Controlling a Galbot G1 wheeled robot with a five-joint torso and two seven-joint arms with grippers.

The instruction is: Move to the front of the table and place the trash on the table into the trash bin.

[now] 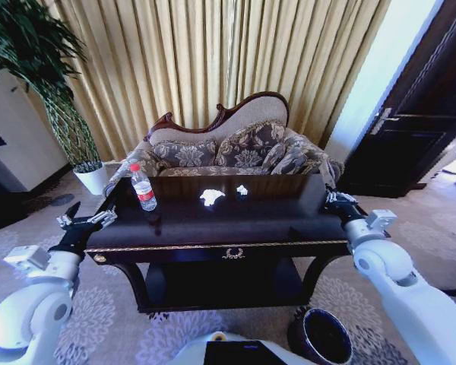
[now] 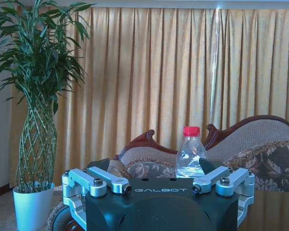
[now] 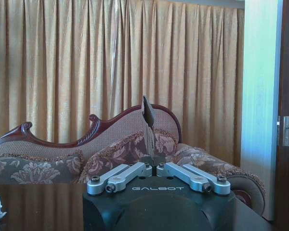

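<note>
Standing on the glossy near-black table (image 1: 213, 224) near its left end is a clear plastic bottle (image 1: 144, 188) with red cap; 2 crumpled white paper scraps (image 1: 211, 197) lie mid-table. The left gripper (image 1: 85, 222) hovers wide open and empty at the left edge. The right gripper (image 1: 339, 200), fingers pressed together, holds a thin, flat piece at the right edge. The dark maroon round bin (image 1: 324, 337) sits on the floor, front right.

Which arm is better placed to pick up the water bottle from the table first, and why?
Left. The left gripper sits at the table's left end with fingers open, near the bottle. The right gripper, shut, is at the far end.
</note>
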